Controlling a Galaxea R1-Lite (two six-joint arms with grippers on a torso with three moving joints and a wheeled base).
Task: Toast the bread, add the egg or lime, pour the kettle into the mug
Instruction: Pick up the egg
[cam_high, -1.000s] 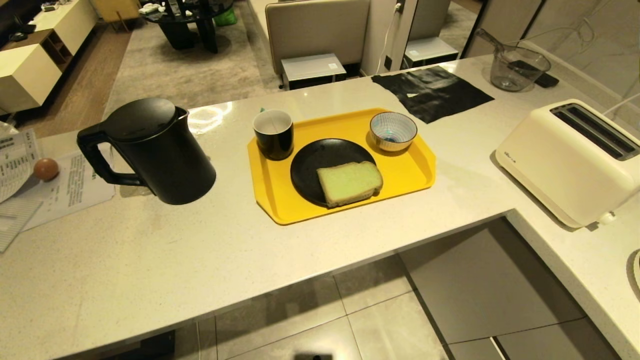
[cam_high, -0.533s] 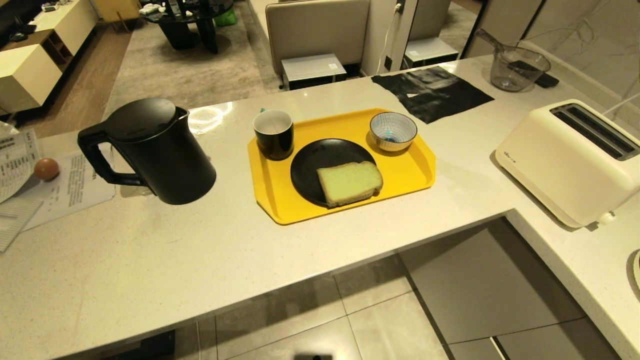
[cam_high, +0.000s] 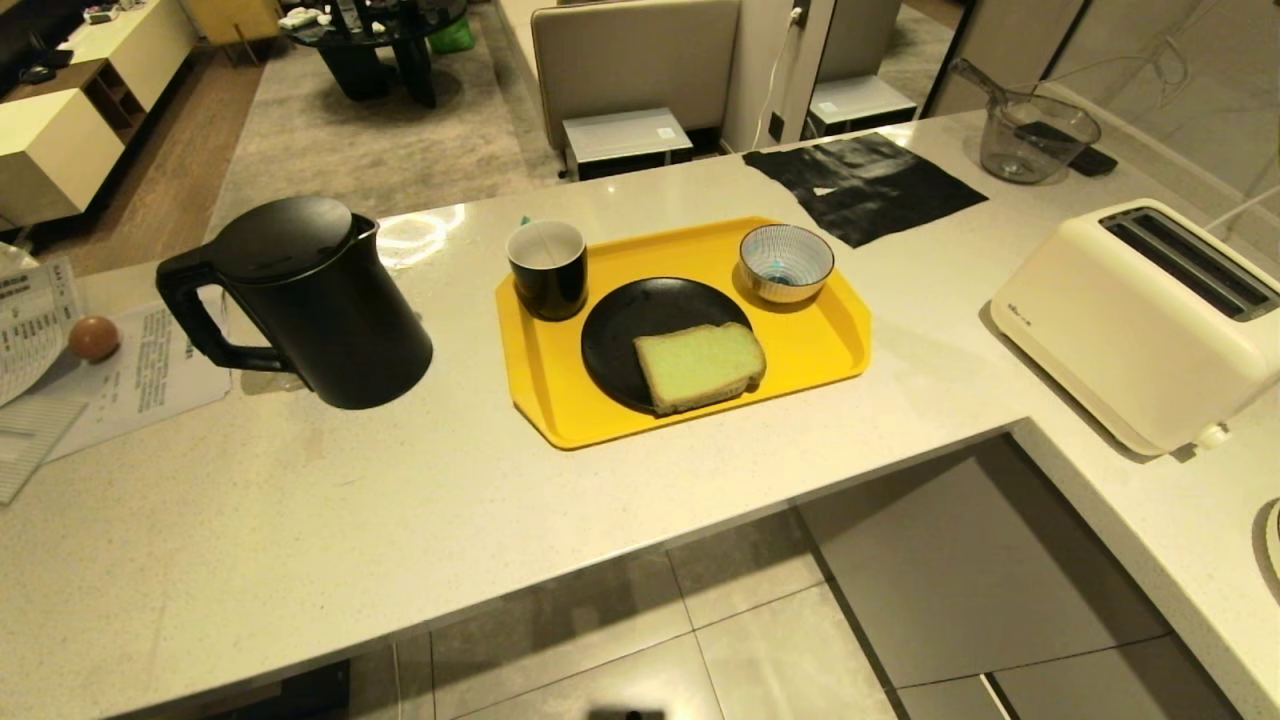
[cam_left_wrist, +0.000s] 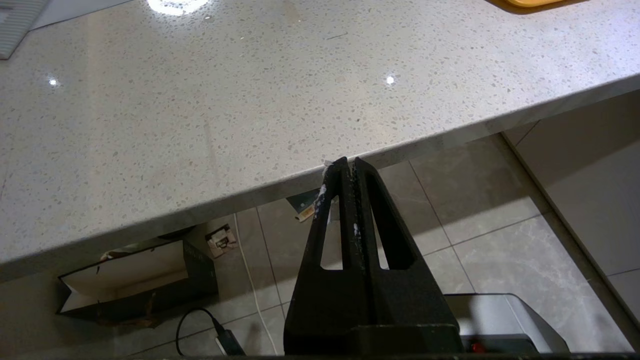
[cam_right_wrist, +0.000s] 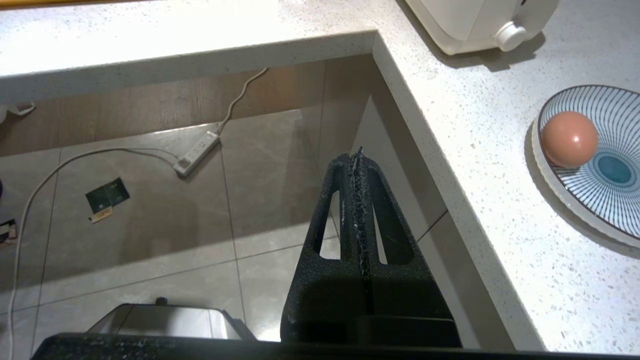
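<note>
- Presently neither arm shows in the head view; the left hand (cam_left_wrist: 347, 165) and right hand (cam_right_wrist: 357, 157) are both clenched on nothing, low off the near edge of the speckled pale stone surface (cam_high: 420, 520).
- The thick pale-green slice of bread (cam_high: 700, 367) lies on a round black plate (cam_high: 625, 330) in the yellow tray (cam_high: 830, 340), long axis running left-right.
- The cream two-slot toaster (cam_high: 1130, 320) stands far right, so the right hand looks nearer both.

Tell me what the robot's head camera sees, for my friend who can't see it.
A yellow tray on a pale counter holds a black mug, a striped bowl and green-faced bread on a black plate. A black kettle stands left, a cream toaster right.
</note>
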